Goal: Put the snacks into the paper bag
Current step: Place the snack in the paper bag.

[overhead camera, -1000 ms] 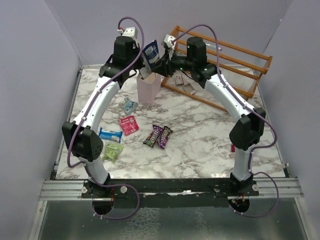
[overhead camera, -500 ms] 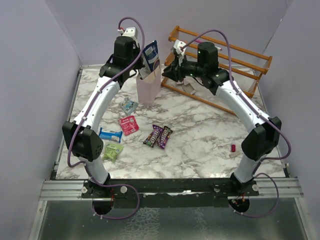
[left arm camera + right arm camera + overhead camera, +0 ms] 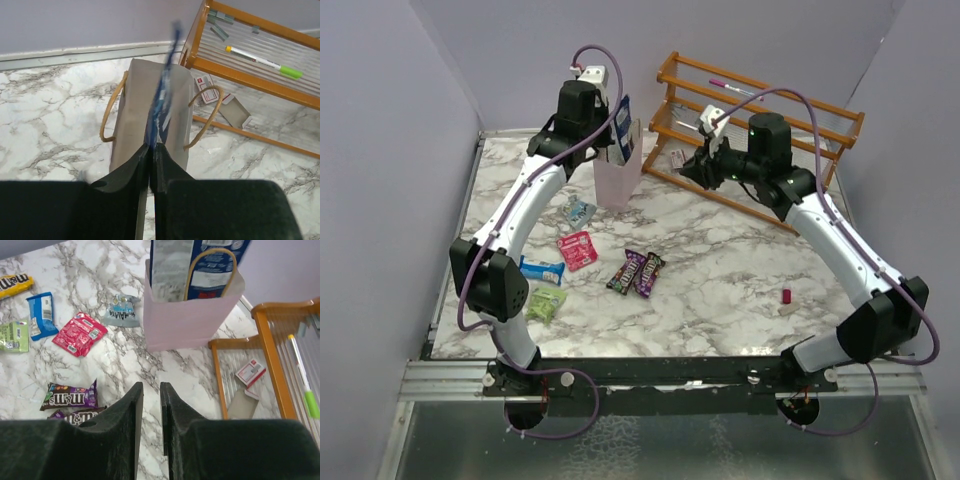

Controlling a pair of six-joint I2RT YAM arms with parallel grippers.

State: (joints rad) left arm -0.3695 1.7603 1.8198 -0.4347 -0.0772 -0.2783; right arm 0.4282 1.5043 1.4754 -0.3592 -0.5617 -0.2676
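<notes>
Over the paper bag (image 3: 129,112), the left gripper (image 3: 151,146) is clamping the blue cookie bag (image 3: 163,95) upright — the right gripper (image 3: 149,388) is hovering empty, fingers slightly apart

You see the whole table (image 3: 720,270) from high above its near edge. Both wrist views look down, close, sharing the bag (image 3: 185,322).

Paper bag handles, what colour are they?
Tan cord loops on the pale pink paper bag; the left wrist view shows them best.
</notes>
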